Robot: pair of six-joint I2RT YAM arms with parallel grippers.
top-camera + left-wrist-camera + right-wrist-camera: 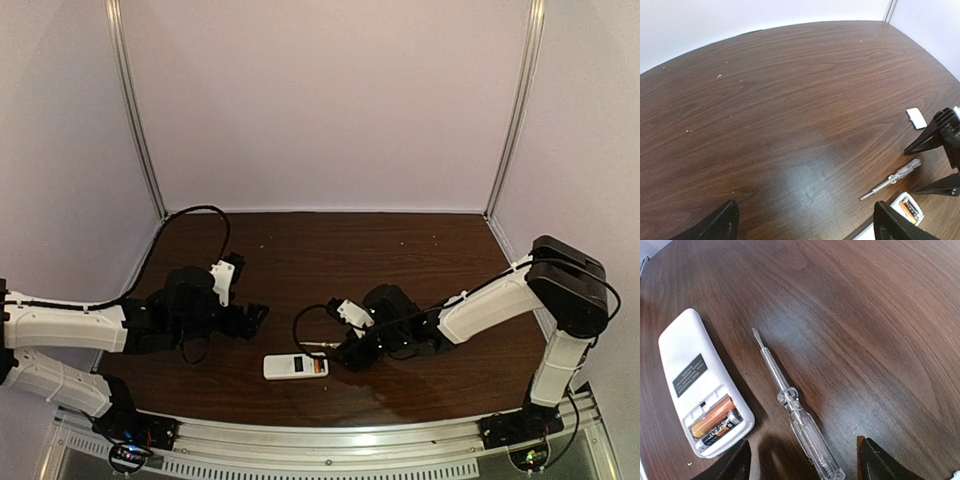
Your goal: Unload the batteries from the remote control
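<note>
Batteries [712,417] lie in the remote control [690,355]; left gripper [805,203], right gripper [802,441] spread wide, seemingly empty.

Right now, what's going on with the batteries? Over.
Left fingers open, empty. Right fingers open, either side of screwdriver handle. Batteries sit in remote control, cover off.

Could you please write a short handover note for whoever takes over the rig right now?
Left gripper: open, empty, over the table.
Right gripper: open, jaws either side of the screwdriver handle, not gripping.
Remote control: face down, compartment open; cover lies apart on the table.
Done: cover off.
Left: both batteries sit in the compartment; take them out.
</note>
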